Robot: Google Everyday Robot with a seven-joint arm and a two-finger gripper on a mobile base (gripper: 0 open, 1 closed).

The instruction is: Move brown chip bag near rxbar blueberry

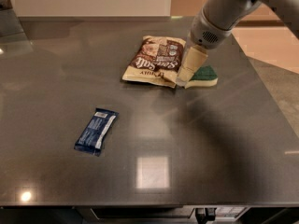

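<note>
Brown chip bag (156,59): one, jaws alongside.

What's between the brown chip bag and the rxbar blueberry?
Bare table, camera view; gripper at the edge of the brown chip bag, far from the rxbar blueberry.

Kitchen: stone countertop (196,143) beneath the jaws

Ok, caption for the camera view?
Tool poised between brown chip bag and sponge; rxbar blueberry lies apart, nearer the camera.
</note>
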